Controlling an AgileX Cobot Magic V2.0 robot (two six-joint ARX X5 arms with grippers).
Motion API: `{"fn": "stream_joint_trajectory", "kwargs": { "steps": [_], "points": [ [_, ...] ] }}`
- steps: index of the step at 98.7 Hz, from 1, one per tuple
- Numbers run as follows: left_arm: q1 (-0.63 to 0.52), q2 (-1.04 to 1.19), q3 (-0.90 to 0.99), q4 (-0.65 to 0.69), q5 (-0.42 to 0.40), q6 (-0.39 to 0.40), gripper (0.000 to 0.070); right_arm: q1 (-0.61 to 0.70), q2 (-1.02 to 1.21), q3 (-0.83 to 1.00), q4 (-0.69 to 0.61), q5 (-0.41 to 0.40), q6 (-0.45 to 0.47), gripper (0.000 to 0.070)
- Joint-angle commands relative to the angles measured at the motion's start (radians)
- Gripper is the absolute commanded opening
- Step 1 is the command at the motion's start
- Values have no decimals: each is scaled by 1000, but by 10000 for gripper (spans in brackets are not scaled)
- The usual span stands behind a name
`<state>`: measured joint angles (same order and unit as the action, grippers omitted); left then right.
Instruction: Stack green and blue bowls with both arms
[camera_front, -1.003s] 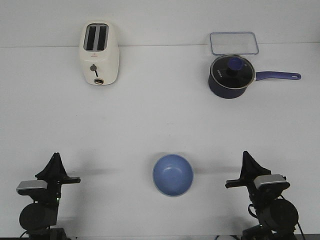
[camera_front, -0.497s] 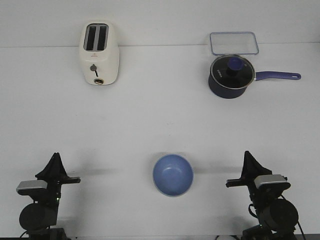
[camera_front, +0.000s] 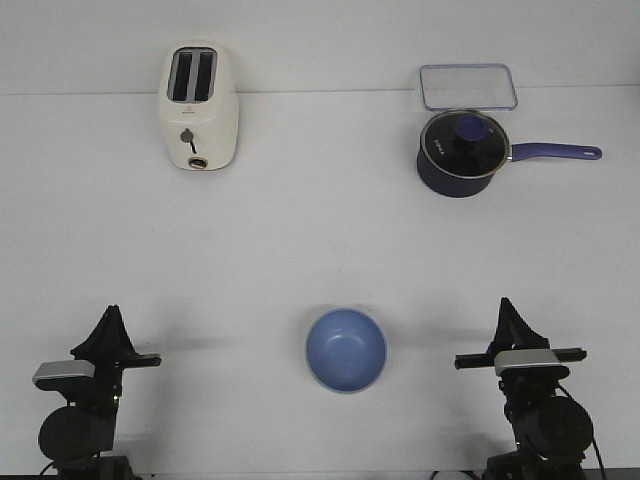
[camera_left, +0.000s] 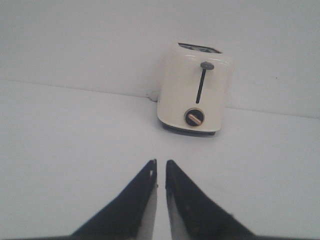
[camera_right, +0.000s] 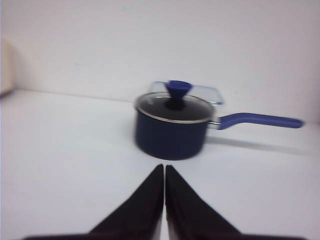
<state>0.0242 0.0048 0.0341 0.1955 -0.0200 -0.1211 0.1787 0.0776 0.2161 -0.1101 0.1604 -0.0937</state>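
White table (camera_front: 320, 240), wide and bare in the middle. Toaster (camera_front: 199, 107) at 11 o'clock, cream, slots up, lever facing the robot. Saucepan (camera_front: 459, 152) at 1 o'clock, dark navy, glass lid on, handle out toward 3 o'clock; clear container (camera_front: 468, 86) touching or just behind it, cannot tell which.

Blue bowl (camera_front: 346, 349) at 6 o'clock, upright, near the front edge, between the two arms and well apart from both. Only blue shows from above; no green bowl visible anywhere. It may be nested under the blue, cannot tell.

Left gripper (camera_left: 160, 167) at 8 o'clock, parked low, tips nearly together with a thin gap, holding nothing, aimed at the toaster. Right gripper (camera_right: 164, 170) at 4 o'clock, tips pressed together, empty, aimed at the saucepan; wrist view is blurred.

Handling guess: bowl looks smooth, rigid, light, likely plastic or glazed, so slippery. Thin rim is the only hold: one finger inside, one outside the wall, at the side nearest the arm. A light bowl may skid or tip if nudged before the pinch.
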Motion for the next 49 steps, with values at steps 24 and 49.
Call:
{"fn": "stream_joint_trajectory", "kwargs": {
  "steps": [24, 49],
  "points": [
    [2, -2, -20, 15, 2, 4, 15, -114, -76, -167, 87, -39, -117, 0],
    [2, -2, -20, 14, 2, 4, 15, -135, -76, -203, 75, -67, -139, 0]
  ]
}}
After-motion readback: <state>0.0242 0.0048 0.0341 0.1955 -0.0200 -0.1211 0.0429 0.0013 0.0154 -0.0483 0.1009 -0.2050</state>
